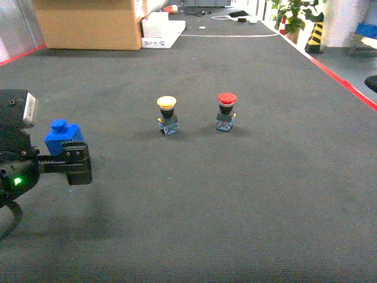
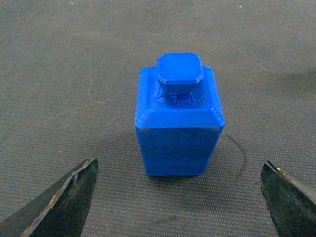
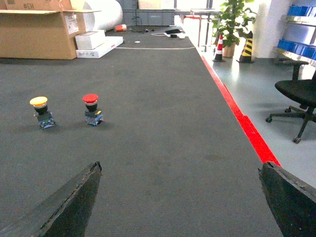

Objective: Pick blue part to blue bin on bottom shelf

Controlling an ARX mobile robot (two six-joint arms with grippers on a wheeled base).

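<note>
The blue part (image 2: 178, 126) stands upright on the dark carpet, a blocky piece with a square knob on top. It shows at the left of the head view as the blue part (image 1: 62, 137), right behind the left arm (image 1: 23, 162). My left gripper (image 2: 180, 168) is open, its fingertips (image 2: 81, 185) wide apart, with the part just ahead of them and untouched. My right gripper (image 3: 180, 167) is open over bare carpet, holding nothing. Blue bins (image 3: 298, 47) sit on a steel rack at the far right. I cannot tell which tier is the bottom shelf.
A yellow push button (image 1: 167, 115) and a red push button (image 1: 226, 111) stand mid-carpet. A cardboard box (image 1: 88, 23) and white boxes (image 1: 162, 29) lie at the back left. A red floor line (image 3: 237, 113), an office chair (image 3: 298, 96) and a striped cone (image 3: 246, 47) are on the right.
</note>
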